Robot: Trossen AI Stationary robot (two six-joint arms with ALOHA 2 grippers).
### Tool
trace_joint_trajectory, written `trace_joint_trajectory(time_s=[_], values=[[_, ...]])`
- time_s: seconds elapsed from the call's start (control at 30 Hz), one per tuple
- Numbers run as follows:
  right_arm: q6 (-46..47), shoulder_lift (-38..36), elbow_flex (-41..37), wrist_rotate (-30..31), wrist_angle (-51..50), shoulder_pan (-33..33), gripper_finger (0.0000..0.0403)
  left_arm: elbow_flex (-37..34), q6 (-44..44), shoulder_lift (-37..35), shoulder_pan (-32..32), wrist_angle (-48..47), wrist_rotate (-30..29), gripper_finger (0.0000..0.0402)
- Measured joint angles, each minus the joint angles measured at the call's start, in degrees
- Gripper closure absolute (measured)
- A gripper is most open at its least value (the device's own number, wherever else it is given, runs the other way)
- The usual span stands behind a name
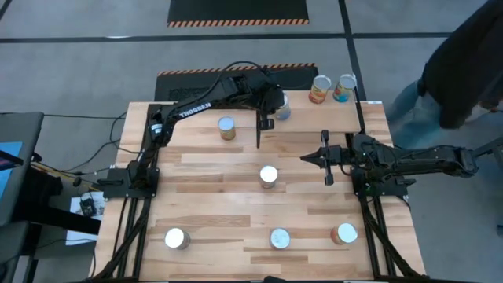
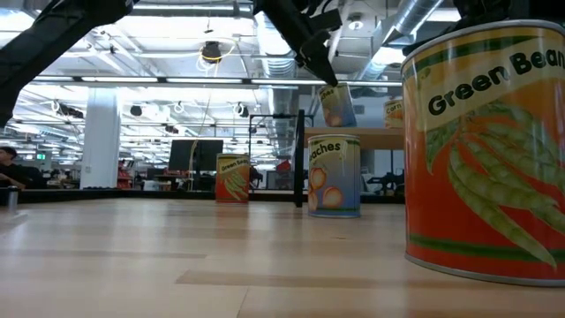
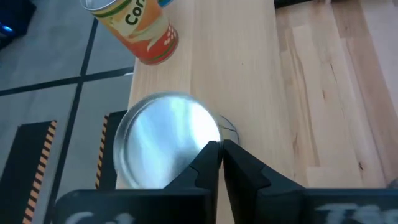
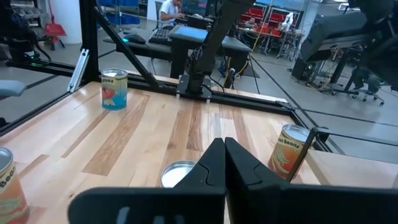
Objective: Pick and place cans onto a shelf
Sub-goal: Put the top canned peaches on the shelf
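While the right gripper (image 1: 314, 157) waits out over the middle of the plank worktop (image 1: 204, 204) with its fingers pressed together on nothing, the work sits at the far edge, where the left gripper (image 1: 271, 106) hangs over the pale, smooth wooden shelf (image 1: 330, 118). Its wrist view shows the two dark fingers (image 3: 208, 163) closed tip to tip, and just beyond and slightly to one side of them the silver lid of a small upright tin (image 3: 166, 138), standing on the shelf near its edge. The fingers do not bracket the tin; they lie beside its rim, so I judge it has been set down rather than gripped. A second tin with an orange label (image 3: 134, 28) stands farther along the same shelf, and the overhead view shows two tins (image 1: 320, 89) at the shelf's far corner. Five tins remain on the worktop: of these the tan one (image 1: 227, 127) lies nearest the left arm, its axis vertical, lid upward.
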Motion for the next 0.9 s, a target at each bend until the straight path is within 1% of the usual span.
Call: trace_joint_trajectory(time_s=[0.17,0.3,0.43,0.5,0.6,0.67,0.8,0.83,0.9], values=[[0.0,0.0,0.0,0.0,-0.11,0.0,0.0398,0.0,0.0,0.0,0.0,-0.01,0.01,0.0358],[0.02,0.0,0.0,0.0,-0.12,0.0,0.0393,0.0,0.4,-0.03,0.0,-0.01,0.01,0.0337],[0.02,0.0,0.0,0.0,-0.13,0.0,0.0392,0.23,2.2,-1.19,-0.03,-0.35,0.03,0.0329],[0.02,0.0,0.0,0.0,-0.11,0.0,0.0393,1.57,2.28,-2.03,-0.07,-0.64,0.07,0.0329],[0.02,0.0,0.0,0.0,-0.09,0.0,0.0392,1.53,2.26,-4.89,-0.11,-1.92,0.93,0.0336],[0.02,0.0,0.0,0.0,0.0,0.0,0.039,1.55,2.25,-6.91,-0.23,-4.1,2.63,0.035],[-0.02,0.0,0.0,0.0,0.05,-0.02,0.0389,1.53,0.52,-9.95,-0.26,-8.26,8.14,0.039],[-0.02,0.0,0.0,0.05,0.15,-0.11,0.0389,1.57,0.01,-10.13,-0.24,-8.63,9.69,0.0395],[0.0,0.0,0.0,2.16,0.48,-0.11,0.0389,1.53,-0.76,-10.21,0.02,-8.95,11.94,0.0397]])
